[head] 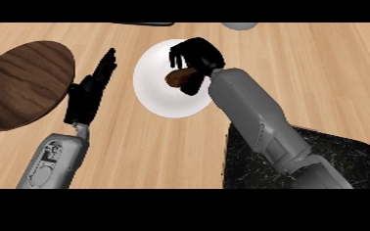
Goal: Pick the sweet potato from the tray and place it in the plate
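Now sweet potato point(177, 76) above plate point(155, 95)

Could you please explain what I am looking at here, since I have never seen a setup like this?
This is one view from the robot's head, looking steeply down at a wooden counter. Two grey forearms come in from below, each ending in a black robot hand. The right robot hand is curled round a brown sweet potato, over a white plate. The left robot hand is open and rests with fingers up. A round dark wooden tray lies at the left, and a dark speckled slab sits at lower right.
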Available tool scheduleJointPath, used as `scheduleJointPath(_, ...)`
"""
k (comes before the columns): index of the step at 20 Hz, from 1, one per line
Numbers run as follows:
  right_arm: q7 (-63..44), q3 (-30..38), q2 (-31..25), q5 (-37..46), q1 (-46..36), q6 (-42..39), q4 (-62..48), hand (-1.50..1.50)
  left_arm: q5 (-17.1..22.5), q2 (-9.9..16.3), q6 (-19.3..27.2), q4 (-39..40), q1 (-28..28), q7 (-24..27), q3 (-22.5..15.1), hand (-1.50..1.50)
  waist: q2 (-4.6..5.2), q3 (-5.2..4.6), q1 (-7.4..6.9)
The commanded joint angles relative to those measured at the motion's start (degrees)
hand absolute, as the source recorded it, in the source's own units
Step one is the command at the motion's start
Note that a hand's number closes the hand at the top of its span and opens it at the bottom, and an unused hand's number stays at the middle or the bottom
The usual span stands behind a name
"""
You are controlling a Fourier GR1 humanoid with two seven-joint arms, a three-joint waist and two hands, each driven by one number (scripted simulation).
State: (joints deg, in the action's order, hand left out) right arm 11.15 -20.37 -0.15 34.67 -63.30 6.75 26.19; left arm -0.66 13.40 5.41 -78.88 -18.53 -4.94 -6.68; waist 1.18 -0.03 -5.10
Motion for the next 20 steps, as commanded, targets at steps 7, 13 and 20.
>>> scheduleJointPath(7, 1.9, -4.7, 0.1, -13.0, 1.7, 0.3, -4.0, -1.50, 0.1, -0.3, -1.5, 2.4, -2.5, 0.6, 0.7, 0.00, 0.55, 0.05, -1.40)
scheduleJointPath(13, 7.6, 1.6, 0.1, -26.9, 5.1, 0.2, 1.2, -1.50, 0.5, 0.8, -2.2, 1.0, -1.8, 0.1, 1.5, 0.00, 0.03, 0.11, -0.76)
scheduleJointPath(20, 8.9, 12.8, -0.8, -33.3, -0.3, 2.2, -6.3, -1.50, -1.1, 0.2, 0.3, 0.7, 2.2, 2.7, 2.0, 0.00, -0.10, 0.06, 1.75)
